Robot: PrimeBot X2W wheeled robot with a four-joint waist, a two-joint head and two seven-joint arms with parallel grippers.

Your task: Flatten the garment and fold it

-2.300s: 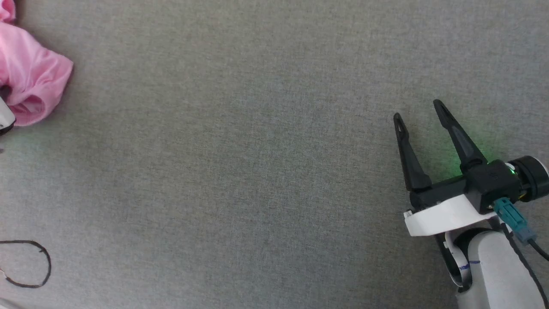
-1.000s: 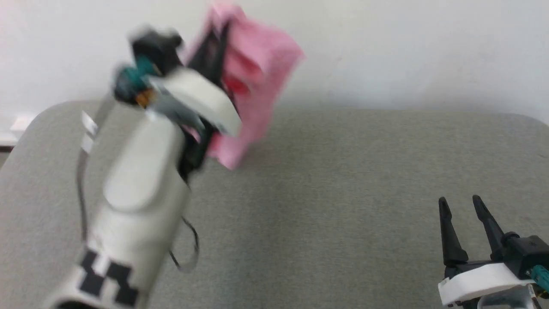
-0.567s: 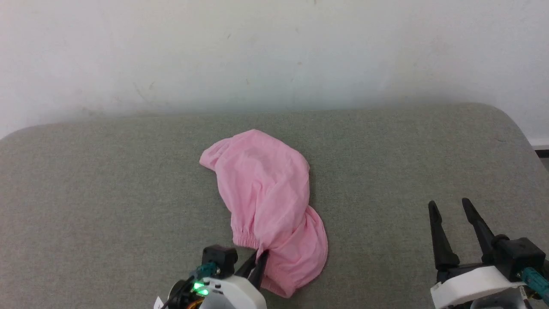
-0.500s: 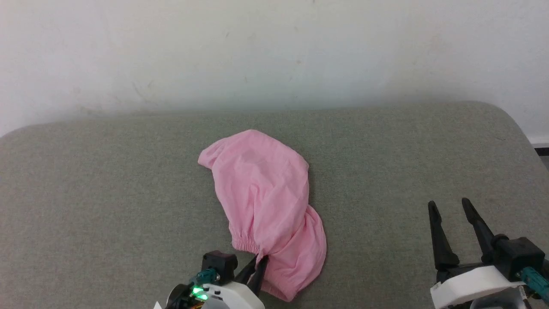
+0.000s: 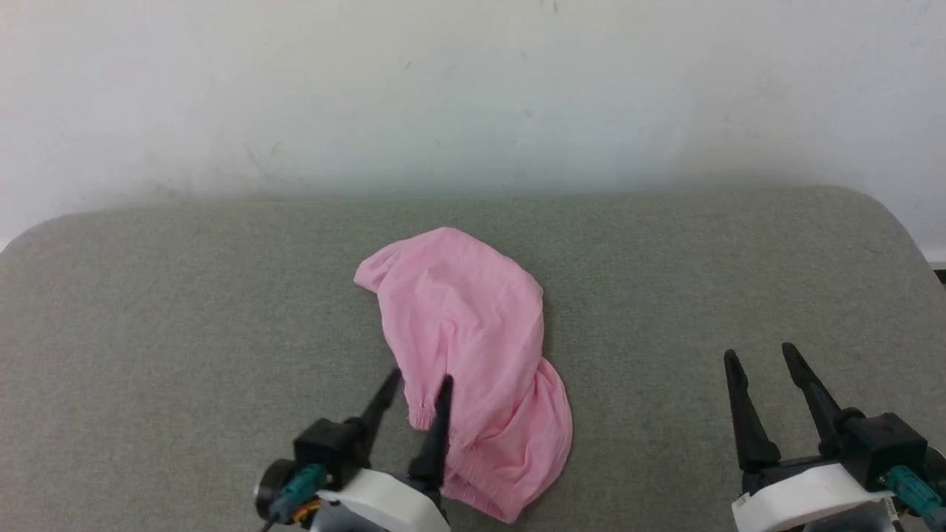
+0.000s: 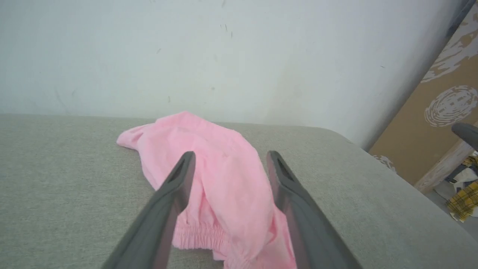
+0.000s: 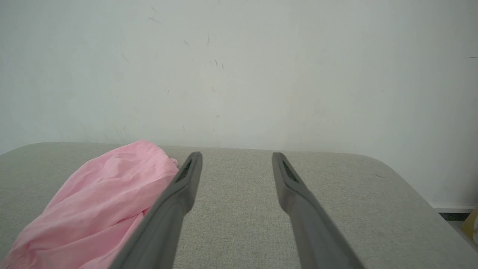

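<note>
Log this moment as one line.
garment: crumpled on grey pad, unfolded | left pincer: open at its near edge | right pincer: open, apart from garment

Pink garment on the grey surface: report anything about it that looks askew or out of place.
The light pink thin fabric garment lies crumpled and lopsided on the grey fabric-covered surface, not flat: its near end is twisted and bunched around the gathered elastic hem. No damage visible.

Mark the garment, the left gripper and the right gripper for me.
garment [image 5: 465,325], head view, middle of the pink cloth.
left gripper [image 5: 420,377], head view, midway between its open fingertips.
right gripper [image 5: 759,352], head view, midway between its open fingertips.
</note>
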